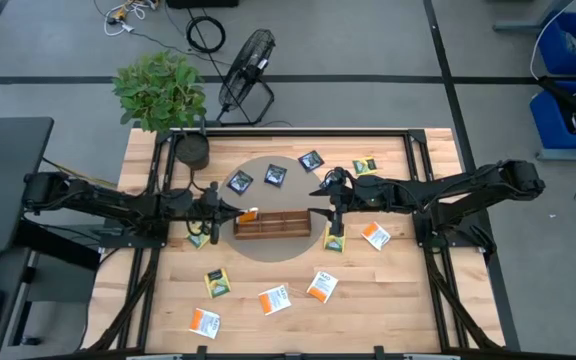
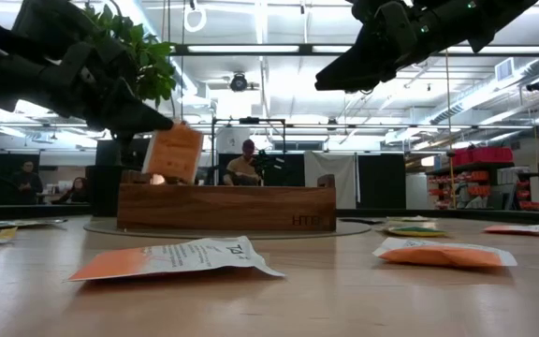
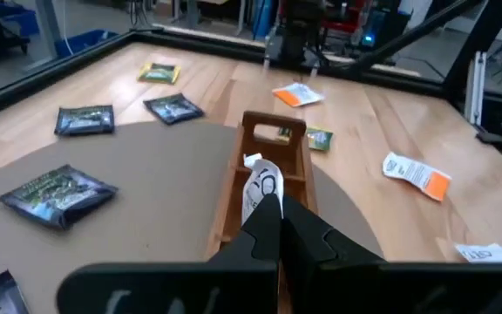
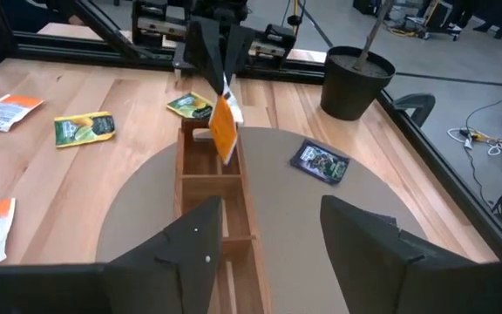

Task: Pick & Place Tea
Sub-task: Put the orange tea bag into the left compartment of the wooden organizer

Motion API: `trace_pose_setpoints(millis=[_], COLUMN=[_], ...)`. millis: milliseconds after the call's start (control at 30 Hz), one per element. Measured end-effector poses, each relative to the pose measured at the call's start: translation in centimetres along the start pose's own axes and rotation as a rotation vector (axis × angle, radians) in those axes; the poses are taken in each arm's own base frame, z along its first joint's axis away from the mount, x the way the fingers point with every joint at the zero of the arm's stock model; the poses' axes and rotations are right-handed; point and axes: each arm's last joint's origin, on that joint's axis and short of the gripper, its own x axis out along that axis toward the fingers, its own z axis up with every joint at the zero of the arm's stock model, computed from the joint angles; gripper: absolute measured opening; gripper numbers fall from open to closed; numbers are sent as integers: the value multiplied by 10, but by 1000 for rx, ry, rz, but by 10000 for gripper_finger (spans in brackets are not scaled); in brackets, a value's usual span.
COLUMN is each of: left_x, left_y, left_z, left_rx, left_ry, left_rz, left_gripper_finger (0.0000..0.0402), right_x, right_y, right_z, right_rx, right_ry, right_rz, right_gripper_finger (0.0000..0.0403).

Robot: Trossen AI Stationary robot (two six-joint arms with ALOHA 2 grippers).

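The held tea sachet (image 4: 224, 127) is a small flat square packet, orange over most of its face with a white band near the top, hanging tilted from one corner. The left gripper (image 1: 230, 213) has its fingers pinched tight on that corner and holds the packet just over the left end of the wooden tray (image 1: 273, 224), its lower edge at or just inside the end compartment; whether it touches the wood cannot be told.

The tray is long and narrow, divided by cross walls, and lies on a round grey mat (image 1: 268, 250) in the middle of the table (image 1: 408, 300). Its compartments toward the right end look bare.

The right gripper (image 1: 332, 213) hovers above the tray's right end with its fingers half open and nothing between them.

Other sachets lie loose: dark navy ones (image 1: 275, 175) on the mat behind the tray, yellow-green ones (image 1: 217, 282) beside both ends and in front, orange-and-white ones (image 1: 274, 299) along the near side of the table. A potted plant (image 1: 163, 95) stands at the far left corner. The wood between the near sachets and the table's front edge lies open
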Motion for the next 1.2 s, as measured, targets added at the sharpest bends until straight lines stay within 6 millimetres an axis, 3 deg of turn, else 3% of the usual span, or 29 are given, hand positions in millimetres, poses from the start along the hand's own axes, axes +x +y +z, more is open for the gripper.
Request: trace_pose_setpoints(millis=[633, 1200], left_x=[3, 20], left_y=[1, 2], left_z=[-3, -16], left_rx=[88, 100], left_ry=[16, 47], left_rz=[27, 28], left_gripper_finger=[2, 2], right_x=[0, 0], right_y=[0, -1], right_z=[0, 0], right_rx=[1, 12], right_ry=[-1, 0], right_rz=[-1, -4], right_gripper_finger=[204, 204])
